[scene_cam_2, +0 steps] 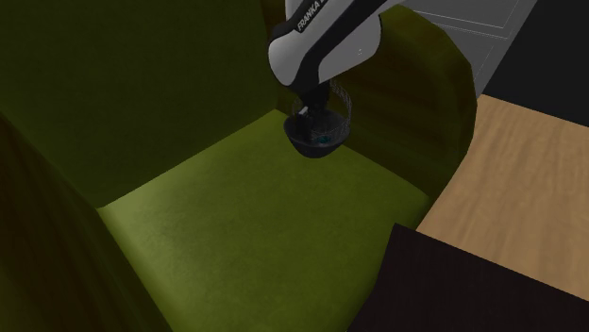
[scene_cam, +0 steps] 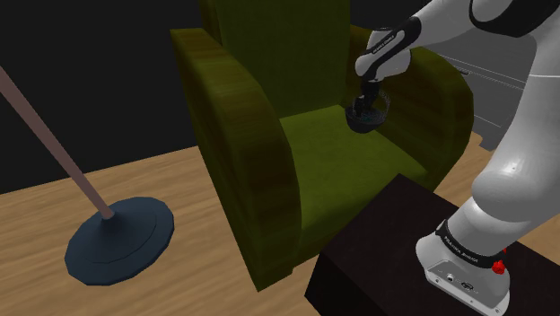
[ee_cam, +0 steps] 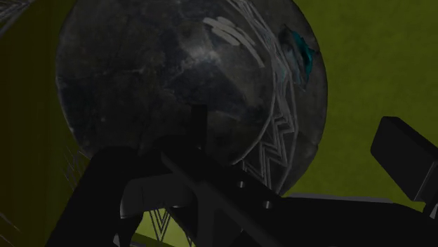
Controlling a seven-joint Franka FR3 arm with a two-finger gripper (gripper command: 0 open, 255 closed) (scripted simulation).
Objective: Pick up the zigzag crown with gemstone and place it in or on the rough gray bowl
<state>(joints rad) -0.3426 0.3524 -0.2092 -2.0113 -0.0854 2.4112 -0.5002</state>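
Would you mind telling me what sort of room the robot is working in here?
Probably a living room, judging by the green armchair, the round dark base of a floor lamp and the wooden floor.

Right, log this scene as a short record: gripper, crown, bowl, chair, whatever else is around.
gripper: open, just above the bowl
crown: pale zigzag band, sitting in the bowl, not clasped
gem: teal, near the bowl's rim
bowl: dark grey, on the seat, close to the backrest
armchair: green
lamp base: dark blue, on the wooden floor beside the armchair
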